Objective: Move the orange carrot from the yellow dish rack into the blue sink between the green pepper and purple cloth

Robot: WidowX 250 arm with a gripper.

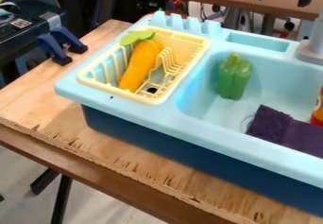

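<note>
Up at the top edge of the camera view, toward the right, here hangs the black hand (pixel 282 2), its two fingers spread well apart, their narrow dark tips pointing down over the far side of the scene. And nearest below it among the toy food sits the green pepper (pixel 234 77), smooth and glossy, plump with lobed sides, stem end up, resting in the basin of the pale blue sink (pixel 145 116), toward its back left. What a mix of surfaces! The sink is smooth and rounded at the corners, above a dark blue base (pixel 189 154). At its left, a pale yellow rack (pixel 99 83) with slim ribs and slots cradles a long orange carrot (pixel 140 64), slanting and tapered, with flat green leaves (pixel 137 36) at its top. Over in the basin's front right, a dark purple cloth (pixel 281 129) lies soft and nubbly, partly folded, and beside it an orange-and-red bottle (pixel 318 109) pokes in at the right edge. A gray faucet (pixel 311 48) stands behind the basin, and under it all runs the plywood desk (pixel 38 102), grainy, its front edge rough and splintered.
</note>
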